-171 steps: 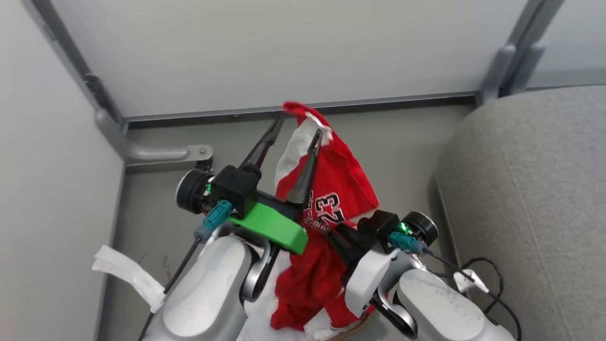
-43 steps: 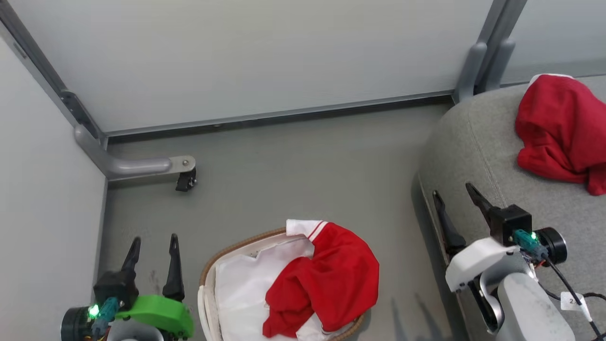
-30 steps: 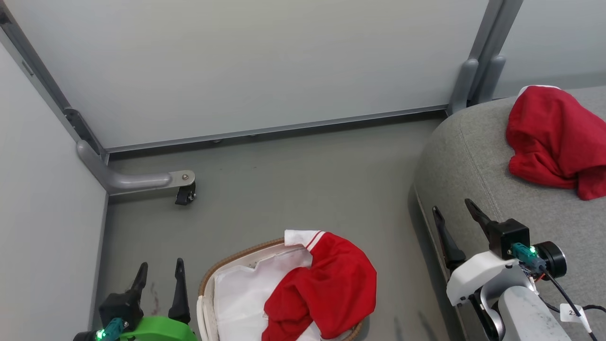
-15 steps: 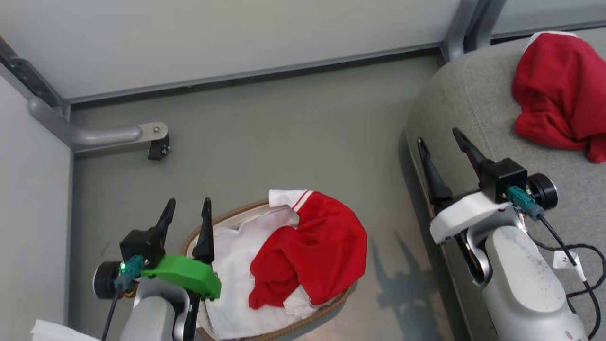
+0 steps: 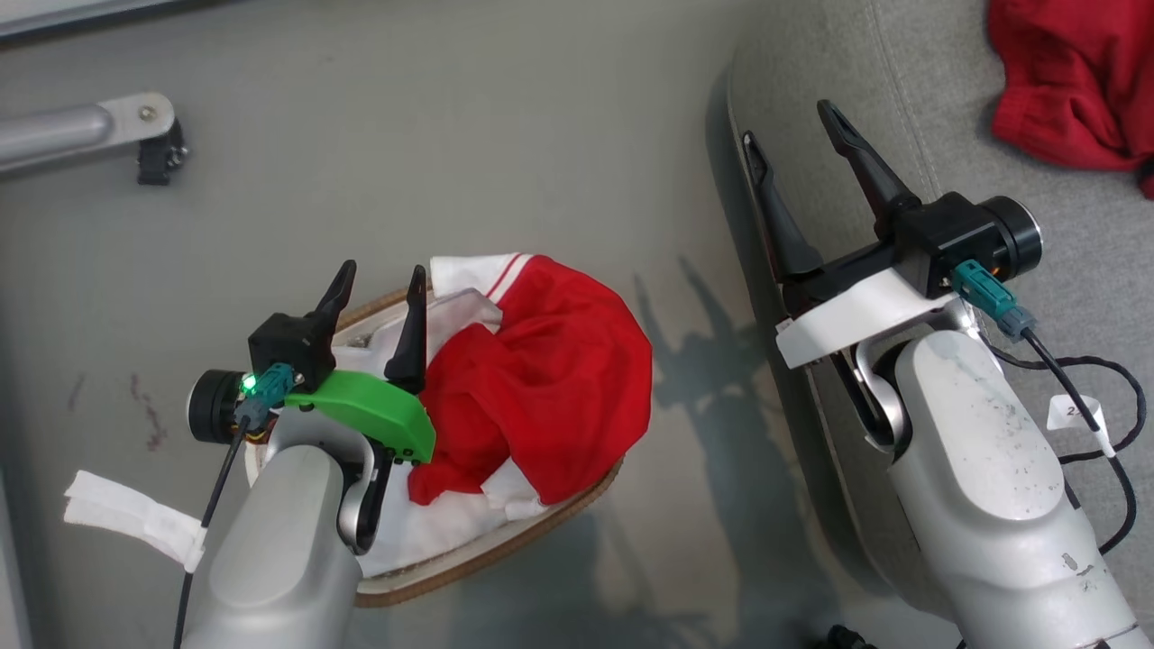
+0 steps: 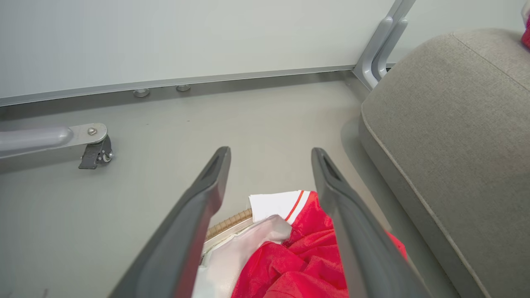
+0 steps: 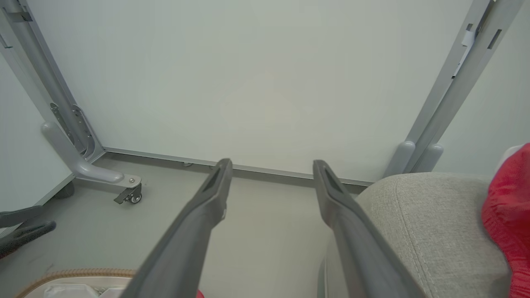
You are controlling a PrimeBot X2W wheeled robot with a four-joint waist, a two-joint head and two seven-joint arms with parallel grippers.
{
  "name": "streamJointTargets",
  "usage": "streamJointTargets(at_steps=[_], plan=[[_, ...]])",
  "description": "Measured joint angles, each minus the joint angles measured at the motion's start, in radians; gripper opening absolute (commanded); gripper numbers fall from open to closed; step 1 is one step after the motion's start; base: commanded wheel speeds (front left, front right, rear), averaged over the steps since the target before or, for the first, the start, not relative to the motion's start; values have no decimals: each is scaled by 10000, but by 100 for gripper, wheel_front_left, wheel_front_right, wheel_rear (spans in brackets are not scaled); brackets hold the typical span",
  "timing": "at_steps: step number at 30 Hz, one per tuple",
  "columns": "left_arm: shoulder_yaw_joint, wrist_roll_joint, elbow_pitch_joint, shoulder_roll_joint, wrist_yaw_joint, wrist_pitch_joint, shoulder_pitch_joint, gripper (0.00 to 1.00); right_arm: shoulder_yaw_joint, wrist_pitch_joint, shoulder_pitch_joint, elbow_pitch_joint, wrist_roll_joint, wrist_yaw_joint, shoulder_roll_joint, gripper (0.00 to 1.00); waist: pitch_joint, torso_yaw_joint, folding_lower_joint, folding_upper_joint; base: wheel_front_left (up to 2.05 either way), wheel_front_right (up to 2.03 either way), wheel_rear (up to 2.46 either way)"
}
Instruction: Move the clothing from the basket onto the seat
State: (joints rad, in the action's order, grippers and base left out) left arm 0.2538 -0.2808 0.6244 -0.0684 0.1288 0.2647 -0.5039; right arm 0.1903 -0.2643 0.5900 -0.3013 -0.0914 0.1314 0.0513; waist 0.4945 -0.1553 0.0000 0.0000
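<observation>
One piece of red clothing [image 5: 550, 397] with white striped trim lies heaped in the basket [image 5: 505, 550] and drapes over its far rim. A second red garment [image 5: 1064, 81] rests on the grey seat [image 5: 902, 72]. My left gripper [image 5: 383, 269] hovers open and empty above the basket's left end. Its wrist view looks down between its fingers [image 6: 270, 150] at the clothing [image 6: 306, 256] and the woven rim [image 6: 227, 223]. My right gripper [image 5: 786, 122] stands open and empty over the seat's left edge [image 7: 414, 215], pointing at the wall [image 7: 272, 162].
White clothing shows under the red garment in the basket. A metal frame leg with a castor [image 5: 153, 153] stands on the grey floor at the far left. A black cable with a tag [image 5: 1100, 379] lies on the seat beside my right arm.
The head camera has tilted down. My left gripper has moved from beside the basket to above its left end. The garment both grippers lifted earlier now lies on the seat.
</observation>
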Motion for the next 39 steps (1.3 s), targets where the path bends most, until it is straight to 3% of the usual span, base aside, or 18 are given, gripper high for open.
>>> streamJointTargets(at_steps=[15,30,39], plan=[[1099,-1081,1837,-474,0,0,-1530,100,-12,0,374,809,-495,0,-6,100,2392,-965,2,0,0,0,0],[2957,-3820,4050,-713,2,-61,-2457,100,-301,0,306,1028,-686,0,-8,100,3850,-1436,2,0,0,0,0],[4138,-5177,4619,-821,2,-1490,-2490,100,-265,0,321,1009,-855,0,-12,100,3916,-1358,1,0,0,0,0]])
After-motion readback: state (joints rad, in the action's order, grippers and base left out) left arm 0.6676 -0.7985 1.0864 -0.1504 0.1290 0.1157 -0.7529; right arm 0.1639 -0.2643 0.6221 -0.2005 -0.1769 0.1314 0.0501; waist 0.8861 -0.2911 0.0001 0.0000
